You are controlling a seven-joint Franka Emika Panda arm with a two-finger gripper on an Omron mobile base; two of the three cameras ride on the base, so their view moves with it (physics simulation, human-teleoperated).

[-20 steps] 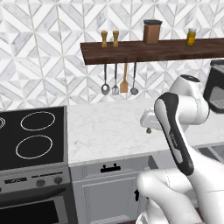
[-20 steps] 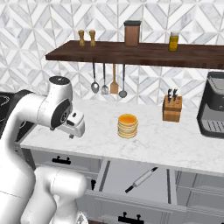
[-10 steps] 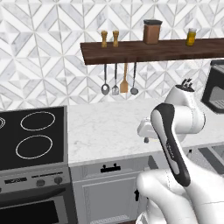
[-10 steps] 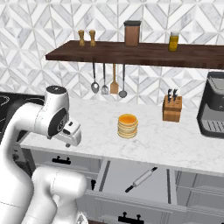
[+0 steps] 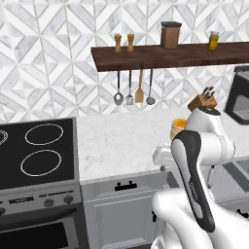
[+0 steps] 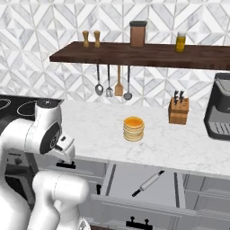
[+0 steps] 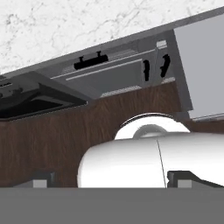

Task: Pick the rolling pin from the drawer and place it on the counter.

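Rolling pin (image 6: 149, 183) is lying diagonally on the floor of the open drawer (image 6: 179, 197), below the counter (image 6: 179, 146) edge, untouched. Judged rigid, light and smooth, likely to roll; the pale barrel's middle looks the best place to grasp, fingers closing across its axis. Gripper (image 7: 111, 180) is sitting well left of the drawer, pointing toward the floor; fingertips (image 7: 41, 178) are standing apart with nothing between them. Pancake stack (image 6: 134, 128) is sitting on the counter above.
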